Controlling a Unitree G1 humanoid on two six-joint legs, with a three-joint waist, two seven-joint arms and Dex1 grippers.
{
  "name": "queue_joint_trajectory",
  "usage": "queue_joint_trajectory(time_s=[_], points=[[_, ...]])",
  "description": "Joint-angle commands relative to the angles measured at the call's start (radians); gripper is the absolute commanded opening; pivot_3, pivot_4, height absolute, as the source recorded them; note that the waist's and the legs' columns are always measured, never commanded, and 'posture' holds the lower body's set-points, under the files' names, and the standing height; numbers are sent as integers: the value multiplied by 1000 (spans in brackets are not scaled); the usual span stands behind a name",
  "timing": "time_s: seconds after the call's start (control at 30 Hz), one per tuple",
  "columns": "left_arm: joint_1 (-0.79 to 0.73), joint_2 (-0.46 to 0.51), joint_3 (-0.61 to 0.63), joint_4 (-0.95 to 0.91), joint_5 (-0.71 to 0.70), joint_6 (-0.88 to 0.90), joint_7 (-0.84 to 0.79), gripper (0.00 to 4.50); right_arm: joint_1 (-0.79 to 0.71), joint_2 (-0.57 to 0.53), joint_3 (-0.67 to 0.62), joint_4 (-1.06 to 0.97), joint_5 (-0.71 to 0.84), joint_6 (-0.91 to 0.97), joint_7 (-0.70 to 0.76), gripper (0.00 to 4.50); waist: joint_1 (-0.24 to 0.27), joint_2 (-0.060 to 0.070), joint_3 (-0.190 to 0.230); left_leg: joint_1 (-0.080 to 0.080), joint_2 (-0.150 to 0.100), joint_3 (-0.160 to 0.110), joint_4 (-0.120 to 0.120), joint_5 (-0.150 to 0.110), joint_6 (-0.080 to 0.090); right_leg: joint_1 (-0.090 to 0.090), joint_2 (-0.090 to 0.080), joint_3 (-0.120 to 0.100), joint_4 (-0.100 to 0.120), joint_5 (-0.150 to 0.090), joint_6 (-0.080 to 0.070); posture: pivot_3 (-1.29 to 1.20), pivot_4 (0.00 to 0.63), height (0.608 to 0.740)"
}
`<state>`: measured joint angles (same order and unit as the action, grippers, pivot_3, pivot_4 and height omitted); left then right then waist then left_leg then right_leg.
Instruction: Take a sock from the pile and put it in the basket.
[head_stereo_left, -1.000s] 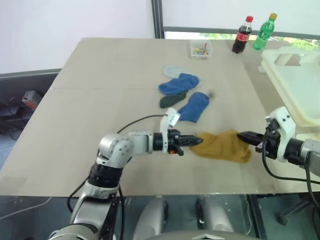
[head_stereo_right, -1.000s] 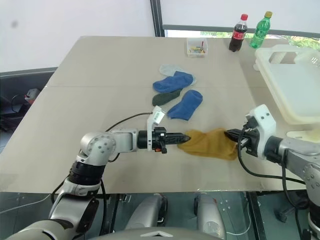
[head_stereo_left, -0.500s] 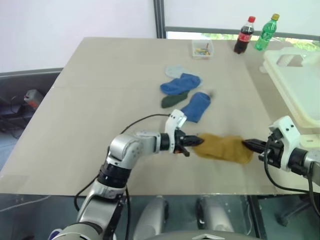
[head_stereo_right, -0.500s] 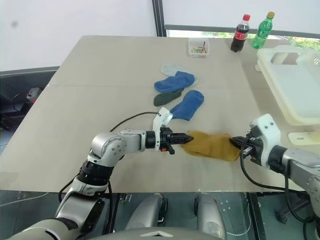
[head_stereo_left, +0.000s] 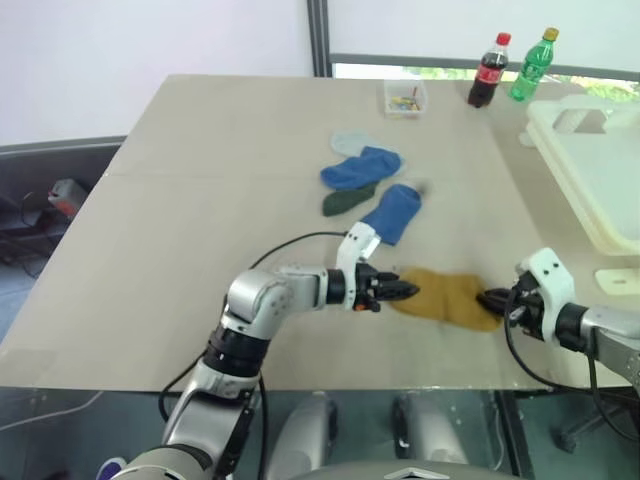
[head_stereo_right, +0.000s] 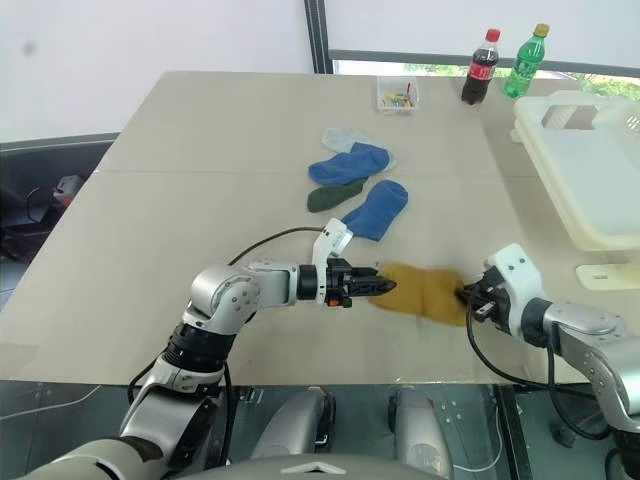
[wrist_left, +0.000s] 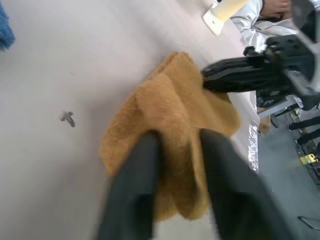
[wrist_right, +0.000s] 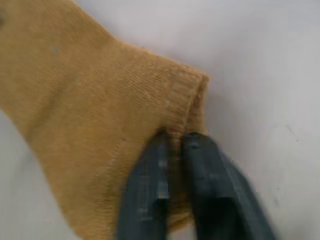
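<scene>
The basket (head_stereo_left: 590, 175) is cut off at the picture's edge, but a large part of its inside shows, and nothing can be seen lying there. A mustard sock (head_stereo_left: 448, 297) lies flat on the table (head_stereo_left: 200, 200), nearer the robot than the pile (head_stereo_left: 365, 185) of blue, dark and pale socks, and well apart from the basket. The left gripper (wrist_left: 177, 142) is at one end of the sock; its fingers stand partly apart, lying over the cloth with a strip of it showing between them, and whether they pinch any of it cannot be told. The right gripper (wrist_right: 172, 140) is at the sock's other end, at the cuff; its fingers are nearly together with only a thin gap, resting on the cuff's edge, and a grip on the cloth cannot be confirmed. Beyond the pile stand a small clear box (head_stereo_left: 402, 98) and two bottles (head_stereo_left: 508, 68).
</scene>
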<state>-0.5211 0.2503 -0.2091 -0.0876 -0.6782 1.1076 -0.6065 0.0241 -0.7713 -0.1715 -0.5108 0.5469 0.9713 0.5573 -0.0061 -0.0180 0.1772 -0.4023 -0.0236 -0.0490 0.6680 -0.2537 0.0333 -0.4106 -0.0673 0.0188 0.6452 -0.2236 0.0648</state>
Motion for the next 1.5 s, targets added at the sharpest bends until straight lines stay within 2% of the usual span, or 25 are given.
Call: queue_joint_trajectory(time_s=[0.03,0.07,0.17,0.3,0.33,0.37,0.43,0.47,0.53,0.67,0.73,1.0,1.13,1.5], points=[[39,39,31,-64,-11,-10,-27,3256,25,8,-50,-49,-23,-60,-16,2228,-3,0,0,0,0,0,0,0,0,0,0,0,0,0,0,0,150,740],[53,71,45,-81,-21,-15,-56,3600,34,23,-89,-71,6,-71,-7,2546,-2,0,0,0,0,0,0,0,0,0,0,0,0,0,0,0,150,740],[91,169,82,-101,-17,-89,-148,3600,77,42,-172,-138,57,-131,38,2546,-5,1,0,0,1,0,-1,0,0,0,1,1,0,0,0,0,150,740],[135,288,90,-102,58,-313,-298,3600,95,59,-195,-172,89,-184,68,2546,-2,1,0,1,2,1,0,0,0,0,1,1,0,0,0,0,150,740],[134,299,116,-97,34,-317,-326,3680,94,64,-188,-175,99,-197,80,2040,-1,1,0,1,2,1,0,0,0,0,1,1,0,0,0,0,150,740],[128,307,137,-89,12,-312,-344,3680,93,68,-178,-180,109,-205,90,1888,1,1,0,1,2,1,0,0,0,0,1,1,-1,0,0,0,150,740],[111,328,161,-69,-12,-299,-381,3680,91,75,-144,-184,107,-221,99,1168,5,1,0,0,2,1,0,0,0,0,1,1,-1,0,0,0,150,740],[102,336,169,-57,-20,-290,-395,3680,93,77,-114,-181,88,-234,97,693,5,1,0,0,2,0,0,0,0,0,1,0,-1,0,0,0,150,740],[65,329,188,-20,-52,-240,-395,3680,99,78,-14,-132,-2,-292,96,140,5,1,0,0,2,0,0,0,0,0,1,0,-1,0,0,0,150,740],[6,260,211,7,-132,-121,-342,3680,119,77,138,21,-170,-428,101,140,5,1,0,0,1,1,1,0,0,1,1,0,-1,0,0,0,150,740],[-10,226,183,7,-138,-68,-317,3680,126,71,180,84,-229,-478,104,140,2,1,-1,0,1,1,1,0,0,0,0,0,-1,0,0,0,150,740],[-66,153,13,87,-23,13,-246,3680,124,83,193,101,-252,-524,111,140,-3,0,-1,6,2,0,1,0,0,6,2,0,-1,0,0,0,150,740],[-89,159,-12,109,39,29,-193,3680,130,94,203,65,-253,-515,100,140,-3,0,-2,6,2,-1,1,0,0,6,2,0,-1,0,0,0,150,740],[-29,221,58,14,-3,109,-183,3680,25,216,397,98,-341,-507,91,140,-18,-2,-5,8,7,0,1,0,0,6,5,1,-1,0,-1,0,150,740]])
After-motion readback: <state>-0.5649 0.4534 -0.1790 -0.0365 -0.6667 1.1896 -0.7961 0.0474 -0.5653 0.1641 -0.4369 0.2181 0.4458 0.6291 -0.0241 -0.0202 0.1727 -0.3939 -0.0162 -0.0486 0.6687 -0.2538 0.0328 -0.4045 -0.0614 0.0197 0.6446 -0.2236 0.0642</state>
